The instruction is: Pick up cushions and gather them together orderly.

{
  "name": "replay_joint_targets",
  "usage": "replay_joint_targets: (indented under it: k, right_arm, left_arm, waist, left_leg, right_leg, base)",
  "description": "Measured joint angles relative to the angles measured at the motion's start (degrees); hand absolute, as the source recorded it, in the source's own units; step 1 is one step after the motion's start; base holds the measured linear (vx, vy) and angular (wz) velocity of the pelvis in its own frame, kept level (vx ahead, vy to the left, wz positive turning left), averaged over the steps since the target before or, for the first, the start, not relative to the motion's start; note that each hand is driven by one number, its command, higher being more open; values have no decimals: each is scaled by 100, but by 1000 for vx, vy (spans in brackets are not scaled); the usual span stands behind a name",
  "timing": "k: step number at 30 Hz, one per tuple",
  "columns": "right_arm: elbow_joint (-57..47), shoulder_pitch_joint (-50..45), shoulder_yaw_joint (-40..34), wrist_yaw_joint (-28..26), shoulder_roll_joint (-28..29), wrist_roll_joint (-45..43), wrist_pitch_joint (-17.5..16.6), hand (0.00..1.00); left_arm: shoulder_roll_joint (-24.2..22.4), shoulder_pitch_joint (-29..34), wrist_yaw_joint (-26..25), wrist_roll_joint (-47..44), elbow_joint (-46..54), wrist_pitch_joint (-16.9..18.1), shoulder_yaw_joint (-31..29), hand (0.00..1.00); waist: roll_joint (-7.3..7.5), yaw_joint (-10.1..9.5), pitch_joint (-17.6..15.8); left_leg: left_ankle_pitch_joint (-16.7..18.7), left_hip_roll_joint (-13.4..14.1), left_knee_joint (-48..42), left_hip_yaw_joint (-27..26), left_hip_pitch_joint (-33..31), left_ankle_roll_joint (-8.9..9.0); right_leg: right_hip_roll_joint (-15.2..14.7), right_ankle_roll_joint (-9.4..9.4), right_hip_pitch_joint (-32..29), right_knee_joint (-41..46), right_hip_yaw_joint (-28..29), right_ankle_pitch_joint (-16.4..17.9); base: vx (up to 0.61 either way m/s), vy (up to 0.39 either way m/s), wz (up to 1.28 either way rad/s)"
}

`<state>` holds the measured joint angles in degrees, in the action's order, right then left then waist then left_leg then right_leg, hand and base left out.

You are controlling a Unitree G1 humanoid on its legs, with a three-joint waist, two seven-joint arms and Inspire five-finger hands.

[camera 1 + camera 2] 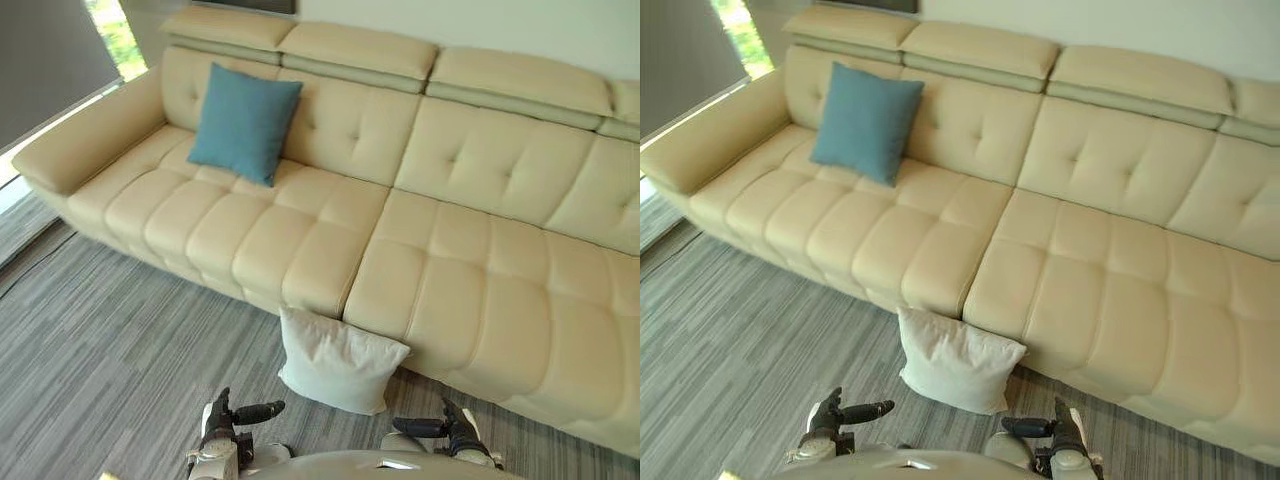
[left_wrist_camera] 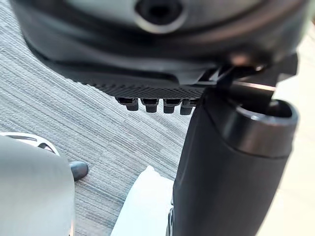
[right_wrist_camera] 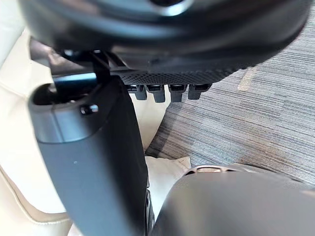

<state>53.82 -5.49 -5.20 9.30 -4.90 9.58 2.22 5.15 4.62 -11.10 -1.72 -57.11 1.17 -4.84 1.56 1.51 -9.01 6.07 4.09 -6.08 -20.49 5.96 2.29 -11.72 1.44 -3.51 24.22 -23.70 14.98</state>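
Step in hand: approach and pick up the white cushion (image 1: 338, 360), which stands on edge on the floor (image 1: 110, 370) at lower centre of the frame, leaning against the front of the sofa (image 1: 470, 260).

The left hand (image 1: 222, 420) and right hand (image 1: 455, 428) sit at the bottom edge, one either side of the cushion and short of it. Both are released and empty, with thumbs pointing inward toward each other.

Recommended procedure:
1. Bring both hands forward evenly until the cushion lies between the palms.
2. Press on the two side edges, not the corners. The filling looks soft and the corners will likely collapse.
3. Lift clear of the sofa front before turning.
4. Set it beside the blue cushion (image 1: 243, 122), which leans upright against the backrest at upper left.

Materials:
- White cushion: square, plain pale fabric, slightly slumped, with creases on its face.
- Blue cushion: square, matte woven fabric, fuller in shape.
- Sofa: cream, smooth leather-like cover, tufted in padded squares. A cushion may slide on it.
- Floor: grey striped carpet with a low pile.
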Motion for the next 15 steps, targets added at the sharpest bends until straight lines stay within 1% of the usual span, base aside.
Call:
replay_joint_targets:
  k: [2, 3, 4, 6, 7, 8, 10, 12, 13, 14, 15]
  right_arm:
    - [101, 15, -4, -13, -195, 2, -25, 100]
    - [126, -7, -24, -14, -243, 1, -16, 100]
    - [219, -35, -33, -8, -275, -6, -13, 100]
    - [228, -39, -31, 3, -250, -6, -8, 100]
    - [229, -36, -32, 11, -218, -6, -8, 100]
    - [228, -34, -31, 11, -218, -6, -9, 100]
    - [225, -23, -26, 20, -170, -18, -24, 100]
    - [224, -10, -18, 20, -156, -35, -39, 100]
    - [225, 5, -10, 20, -157, -58, -44, 100]
    - [225, 26, -9, 21, -150, -59, -45, 100]
    - [225, 44, -12, 24, -117, -60, -47, 100]
  left_arm:
    - [-199, -73, 58, 15, -161, -3, 145, 100]
    - [-252, -71, 89, 24, -164, -3, 179, 100]
    - [-281, -64, 120, 32, -162, -1, 207, 100]
    - [-258, -65, 135, 32, -158, 0, 212, 100]
    - [-216, -73, 161, 38, -143, 2, 231, 100]
    - [-201, -75, 168, 58, -127, 2, 231, 100]
    - [-127, -102, 182, 138, -30, 5, 237, 100]
    - [-100, -138, 184, 140, -29, 5, 236, 100]
    - [-97, -142, 184, 135, -22, 5, 234, 100]
    - [-81, -148, 183, 134, -9, 5, 234, 100]
    - [-87, -149, 180, 129, 29, 5, 237, 100]
  waist:
    - [-280, 65, -38]
    - [-373, 86, -11]
    - [-425, 85, 16]
    - [-388, 85, -7]
    - [-331, 85, -40]
    - [-317, 80, -48]
    - [-192, 37, -113]
    - [-147, 6, -135]
    - [-138, -7, -141]
    - [-110, -20, -159]
    - [-91, -82, -186]
  left_leg:
    - [-92, 144, 172, 34, 110, 130]
    - [-119, 200, 215, 34, 120, 172]
    - [-236, 269, 301, 42, 142, 230]
    - [-357, 334, 360, 54, 202, 277]
    - [-403, 397, 337, 64, 211, 313]
    - [-407, 425, 297, 67, 200, 318]
    - [-407, 485, -75, 92, 55, 319]
    - [-407, 504, -349, 213, -77, 319]
    - [-407, 508, -521, 379, -158, 318]
    - [-362, 507, -688, 533, -264, 322]
    - [-56, 468, -780, 909, -305, 342]
  right_leg:
    - [289, -62, 211, -427, 41, -168]
    - [386, -91, 267, -578, 30, -226]
    - [520, -142, 340, -790, 27, -294]
    - [644, -196, 471, -1007, 18, -360]
    - [733, -240, 581, -1172, -8, -405]
    - [764, -256, 614, -1230, -13, -427]
    - [800, -294, 696, -1374, 10, -484]
    - [801, -320, 699, -1439, 95, -543]
    - [813, -319, 712, -1522, 200, -599]
    - [802, -343, 731, -1602, 290, -655]
    - [796, -356, 729, -1617, 477, -692]
  base:
    - [76, -105, -25]
    - [84, -208, -12]
    - [56, -159, -9]
    - [31, -154, -3]
    - [20, -143, 4]
    - [7, -116, 6]
    - [-8, -85, -4]
    - [-13, -72, -20]
    - [-9, -51, -31]
    - [-30, -15, -52]
    - [-39, 18, -61]
